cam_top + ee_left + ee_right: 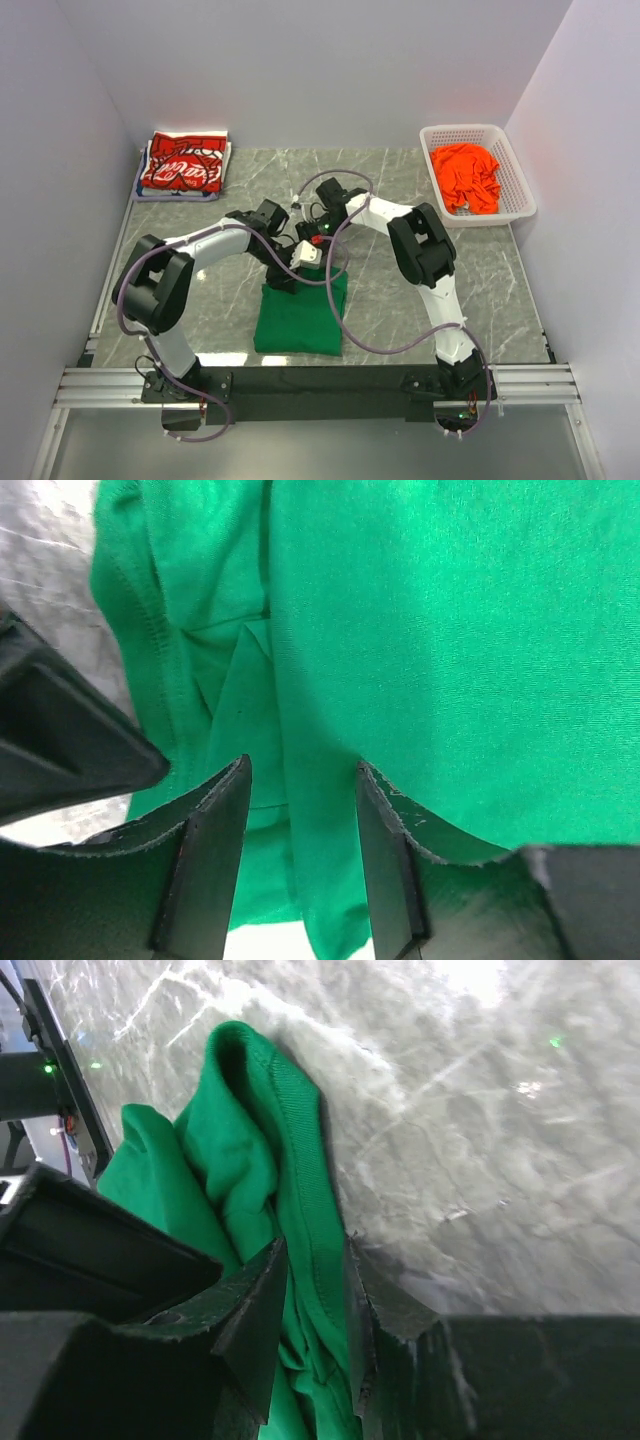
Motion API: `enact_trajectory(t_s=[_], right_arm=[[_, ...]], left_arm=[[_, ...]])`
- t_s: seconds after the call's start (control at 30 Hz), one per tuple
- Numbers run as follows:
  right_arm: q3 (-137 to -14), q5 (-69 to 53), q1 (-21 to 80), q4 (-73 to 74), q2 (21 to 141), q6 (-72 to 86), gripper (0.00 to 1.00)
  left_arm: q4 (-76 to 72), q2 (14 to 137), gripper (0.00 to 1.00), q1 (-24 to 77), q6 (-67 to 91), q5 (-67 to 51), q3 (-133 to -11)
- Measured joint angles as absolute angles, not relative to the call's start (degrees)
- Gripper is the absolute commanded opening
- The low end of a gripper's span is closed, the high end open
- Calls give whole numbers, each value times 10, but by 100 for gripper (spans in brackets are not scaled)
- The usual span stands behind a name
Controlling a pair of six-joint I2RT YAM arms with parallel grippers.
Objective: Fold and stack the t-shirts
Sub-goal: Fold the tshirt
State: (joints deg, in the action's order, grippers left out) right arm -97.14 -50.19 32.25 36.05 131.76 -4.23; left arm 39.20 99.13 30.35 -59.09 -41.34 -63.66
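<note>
A plain green t-shirt (300,318) lies folded into a rectangle on the marble table, near the front middle. Both grippers are at its far edge. In the left wrist view my left gripper (302,765) stands open, and a loose fold of the green t-shirt (450,630) runs between its fingers. My right gripper (315,1245) is closing on a ribbed edge of the green t-shirt (300,1130), which is bunched up off the table. From above, the left gripper (282,280) and right gripper (322,262) sit close together. A red t-shirt with white lettering (183,165) lies folded at the back left. An orange t-shirt (466,178) is crumpled in the basket.
The white mesh basket (470,130) stands at the back right against the wall. The red shirt rests on a pale cloth (140,185). Walls close in the table on three sides. A metal rail (320,380) carrying the arm bases runs along the near edge.
</note>
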Motion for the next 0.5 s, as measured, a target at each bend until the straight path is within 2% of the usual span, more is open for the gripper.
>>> enact_trajectory(t_s=[0.23,0.33,0.37,0.47,0.5], right_arm=[[-982,-504,321,369,1326,-33,34],[-988,-505,321,372,1331,-32,32],[-989,-505,321,373,1333,-32,32],[-991,-505,321,373,1334,-31,30],[-991,-505,321,373,1334,-30,29]], left_arm=[[395,1021,40,316,-591,-410,-644],[403,1028,25,319,-592,-410,-651],[406,1029,15,320,-592,-410,-653],[412,1030,1,322,-592,-410,-657],[413,1030,1,323,-591,-410,-659]])
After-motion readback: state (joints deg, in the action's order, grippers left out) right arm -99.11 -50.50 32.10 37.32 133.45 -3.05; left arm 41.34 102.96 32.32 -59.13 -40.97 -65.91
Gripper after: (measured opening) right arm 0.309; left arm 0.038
